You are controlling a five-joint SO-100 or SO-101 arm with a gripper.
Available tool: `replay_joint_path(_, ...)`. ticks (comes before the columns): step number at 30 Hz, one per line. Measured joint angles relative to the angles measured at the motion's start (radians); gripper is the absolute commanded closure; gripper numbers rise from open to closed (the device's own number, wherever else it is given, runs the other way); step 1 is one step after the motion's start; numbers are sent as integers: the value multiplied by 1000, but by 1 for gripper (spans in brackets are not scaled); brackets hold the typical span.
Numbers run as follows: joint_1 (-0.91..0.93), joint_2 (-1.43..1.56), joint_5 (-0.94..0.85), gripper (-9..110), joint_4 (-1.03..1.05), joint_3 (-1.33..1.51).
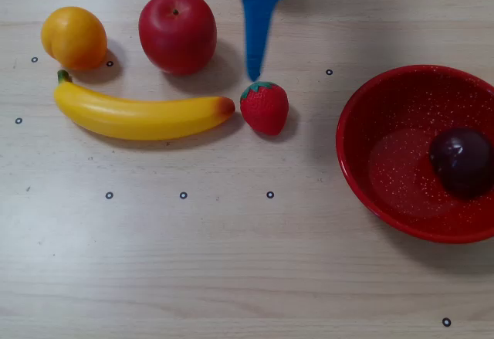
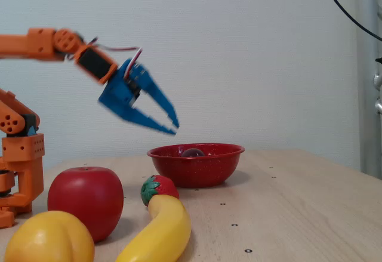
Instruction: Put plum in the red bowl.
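While hand (image 2: 173, 126) nearly closed, plum (image 1: 461, 161) prob. in red bowl (image 1: 370, 115).

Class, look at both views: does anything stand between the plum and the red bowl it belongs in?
Nothing visible does. The plum already lies inside the red bowl, toward the right in the overhead view. The gripper hangs in the air, empty.

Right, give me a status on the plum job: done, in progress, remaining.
Done: the plum lies inside the red bowl, toward its right side in the overhead view. In hand: nothing; the gripper is nearly closed and empty, raised above the table between the apple and the bowl in the fixed view. Left: apparently nothing beyond parking the arm.
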Motion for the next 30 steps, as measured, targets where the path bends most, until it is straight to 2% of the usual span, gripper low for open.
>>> replay_joint_path(10, 9, 428, 2, 101, -193, 520)
replay_joint_path(16, 9, 649, 2, 101, -202, 630)
replay_joint_path(30, 9, 785, -91, 101, 156, 641)
